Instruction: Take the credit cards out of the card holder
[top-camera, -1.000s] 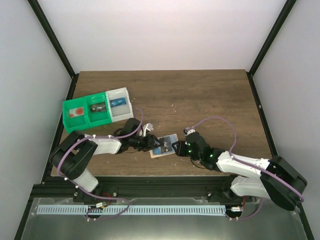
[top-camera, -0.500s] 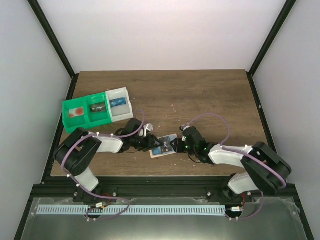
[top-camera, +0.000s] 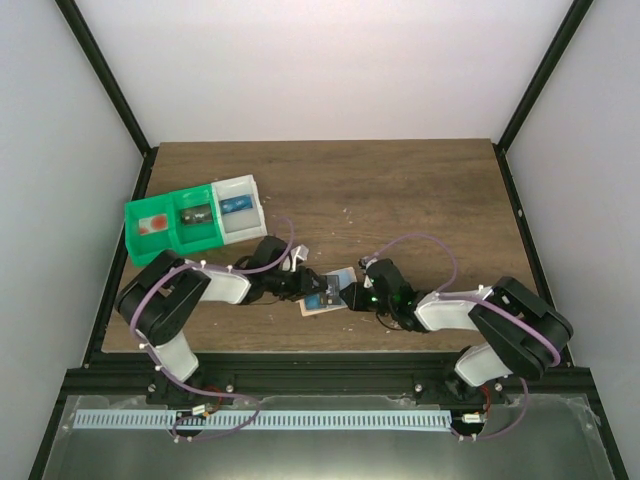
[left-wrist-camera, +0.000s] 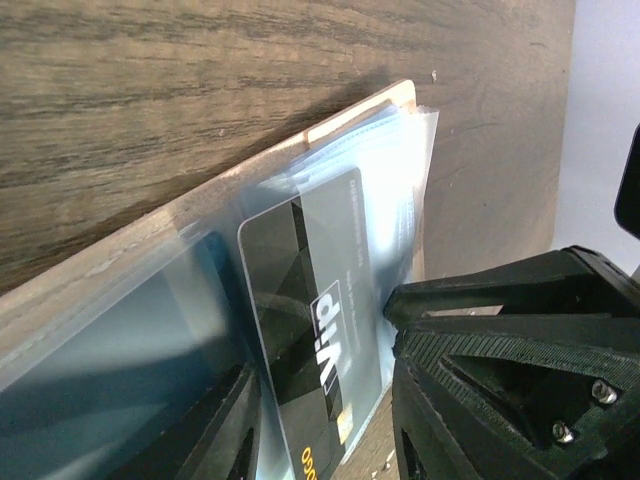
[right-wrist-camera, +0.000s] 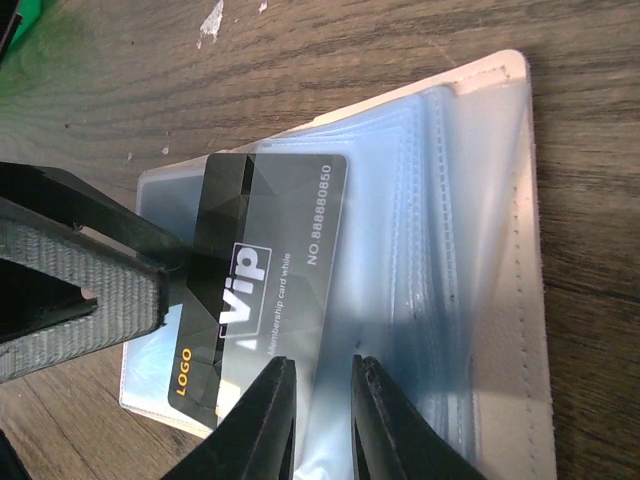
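The tan card holder (top-camera: 316, 308) lies open near the table's front edge, its clear sleeves up; it also shows in the left wrist view (left-wrist-camera: 200, 205) and the right wrist view (right-wrist-camera: 525, 300). A black VIP credit card (right-wrist-camera: 270, 230) sticks partway out of a sleeve, also seen in the left wrist view (left-wrist-camera: 320, 260). My left gripper (left-wrist-camera: 320, 345) is open, its jaws either side of the card's LOGO end, one fingertip (left-wrist-camera: 400, 305) touching the card. My right gripper (right-wrist-camera: 323, 365) hovers over the sleeves beside the card's long edge, jaws a narrow gap apart, holding nothing.
Green and white bins (top-camera: 190, 220) with small items stand at the back left. A white scrap (right-wrist-camera: 210, 18) lies on the wood past the holder. Both grippers (top-camera: 308, 287) (top-camera: 350, 295) meet at the holder, close to the table's front edge.
My right arm has slid left and lower, bringing its gripper onto the holder. The left gripper and the holder have barely moved.
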